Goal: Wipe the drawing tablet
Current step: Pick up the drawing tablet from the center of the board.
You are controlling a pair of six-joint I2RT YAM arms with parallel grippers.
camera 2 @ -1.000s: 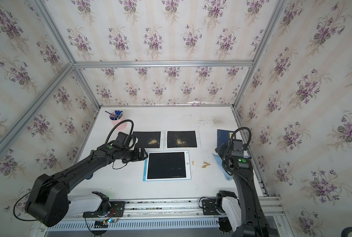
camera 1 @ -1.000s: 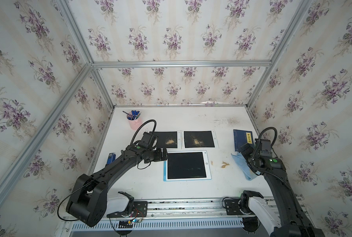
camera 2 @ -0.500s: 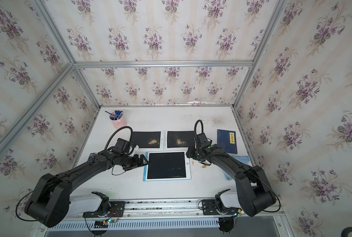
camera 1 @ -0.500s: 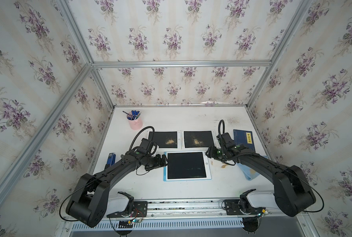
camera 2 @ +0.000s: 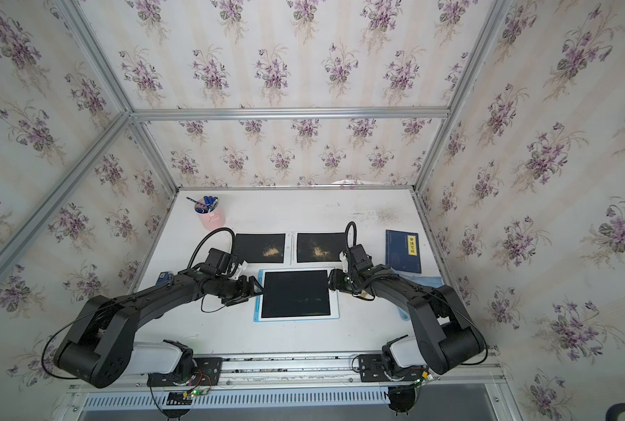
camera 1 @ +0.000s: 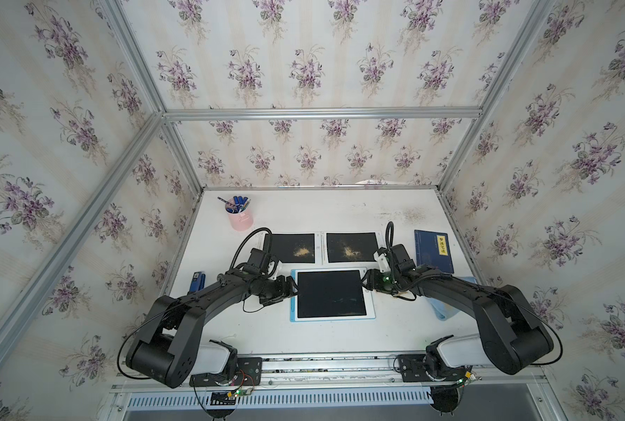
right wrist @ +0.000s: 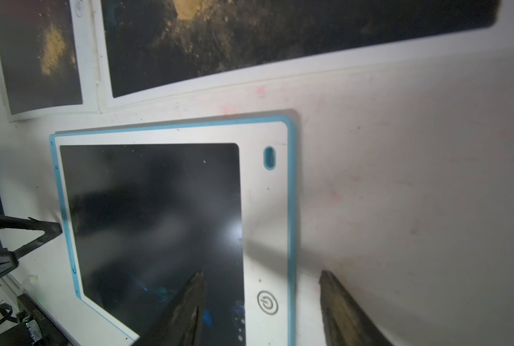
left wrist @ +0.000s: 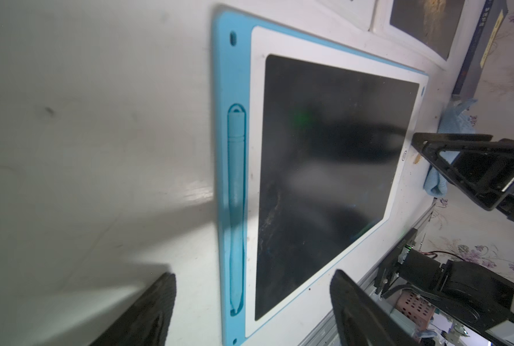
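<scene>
drawing tablet (camera 1: 331, 293) lay flat on table (camera 1: 340, 215), long axis left-right | left pincer (camera 1: 292, 288) gaped at its left edge | right pincer (camera 1: 366, 283) gaped at its right edge | blue cloth (camera 1: 440, 310) lay right, nearer right arm

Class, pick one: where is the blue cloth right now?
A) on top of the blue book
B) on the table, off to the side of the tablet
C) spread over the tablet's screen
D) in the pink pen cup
B: the blue cloth lies on the table, clear of the drawing tablet.
</scene>
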